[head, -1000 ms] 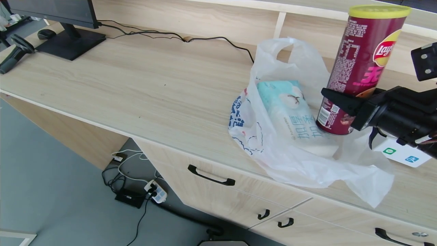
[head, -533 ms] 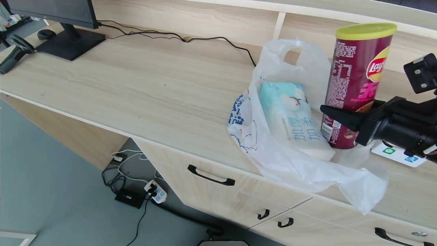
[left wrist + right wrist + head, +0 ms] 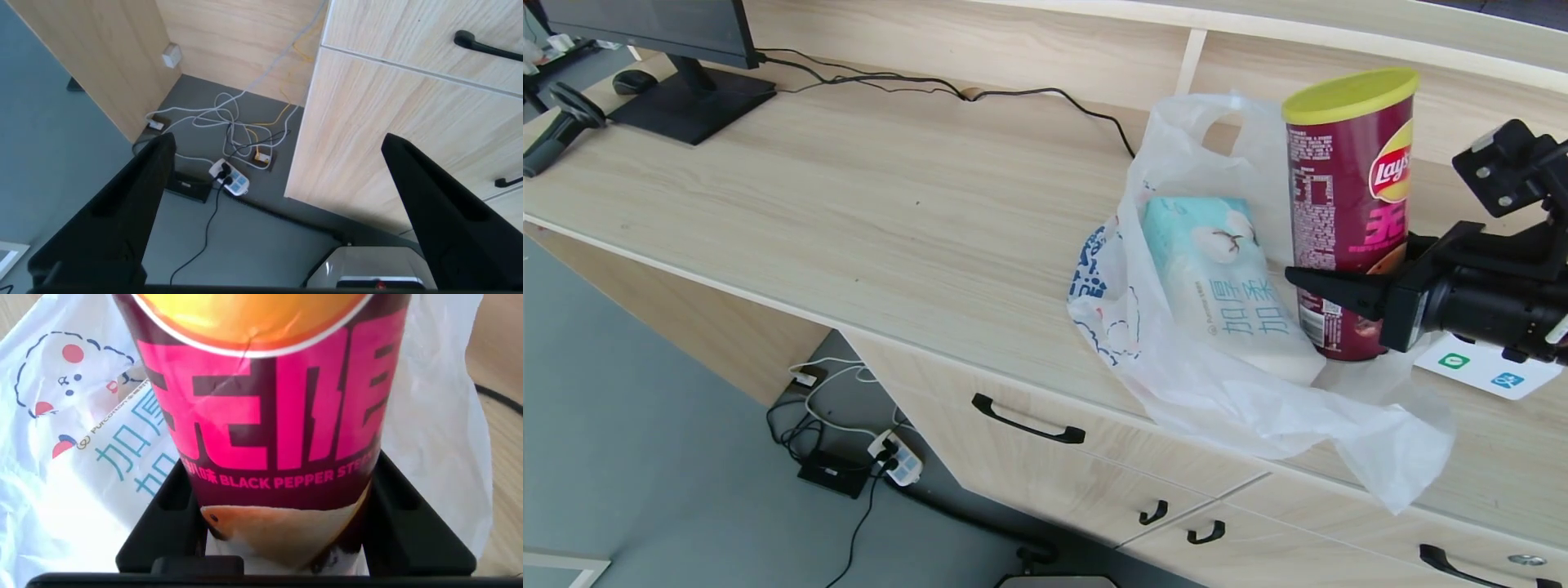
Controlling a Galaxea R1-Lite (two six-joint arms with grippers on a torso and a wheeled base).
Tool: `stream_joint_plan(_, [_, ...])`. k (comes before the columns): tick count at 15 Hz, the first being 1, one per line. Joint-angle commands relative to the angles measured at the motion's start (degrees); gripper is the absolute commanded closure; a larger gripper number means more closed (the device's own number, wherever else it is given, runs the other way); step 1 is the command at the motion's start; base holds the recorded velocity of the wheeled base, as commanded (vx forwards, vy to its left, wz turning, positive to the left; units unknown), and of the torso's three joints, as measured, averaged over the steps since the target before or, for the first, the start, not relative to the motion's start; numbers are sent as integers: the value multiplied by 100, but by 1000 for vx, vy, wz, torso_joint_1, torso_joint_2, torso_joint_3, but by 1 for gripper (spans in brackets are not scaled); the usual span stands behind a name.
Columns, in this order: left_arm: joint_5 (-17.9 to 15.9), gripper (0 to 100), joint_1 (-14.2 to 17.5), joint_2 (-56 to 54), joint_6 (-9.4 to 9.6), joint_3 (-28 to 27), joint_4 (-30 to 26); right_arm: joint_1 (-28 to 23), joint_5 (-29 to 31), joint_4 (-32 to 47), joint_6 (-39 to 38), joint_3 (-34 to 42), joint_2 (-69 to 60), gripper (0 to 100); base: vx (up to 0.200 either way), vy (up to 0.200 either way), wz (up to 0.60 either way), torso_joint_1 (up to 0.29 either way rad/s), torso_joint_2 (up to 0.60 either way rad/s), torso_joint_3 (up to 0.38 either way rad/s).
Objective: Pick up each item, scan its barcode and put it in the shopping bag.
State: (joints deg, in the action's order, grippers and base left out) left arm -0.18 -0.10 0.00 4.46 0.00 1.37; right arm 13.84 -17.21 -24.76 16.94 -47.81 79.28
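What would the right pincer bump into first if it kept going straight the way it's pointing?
The right pincer is shut on the chips can; just ahead lies the tissue pack in the shopping bag. It likely bumps that first, though depth is unclear.

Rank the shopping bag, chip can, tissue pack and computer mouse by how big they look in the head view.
1. shopping bag: largest, spread over the counter edge.
2. chip can and tissue pack: they look about alike, so I won't rank them.
3. computer mouse: smallest, though it is also farthest from the camera.
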Motion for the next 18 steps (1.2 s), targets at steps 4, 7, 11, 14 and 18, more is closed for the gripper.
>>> stream_joint_plan(4, [1,0,1,9,2,0,-5,-821,-1135,279,1039,-88,62,100,0,0,0,0,0,0])
stream_joint_plan(7, [1,0,1,9,2,0,-5,-971,-1487,569,1294,-88,-17,100,0,0,0,0,0,0])
stream_joint_plan(11, [1,0,1,9,2,0,-5,-707,-1495,569,1320,-79,-9,100,0,0,0,0,0,0])
stream_joint_plan(14, [1,0,1,9,2,0,4,-593,-1513,534,1399,132,-17,100,0,0,0,0,0,0])
stream_joint_plan(18, [1,0,1,9,2,0,4,-470,-1469,507,1390,149,-53,100,0,0,0,0,0,0])
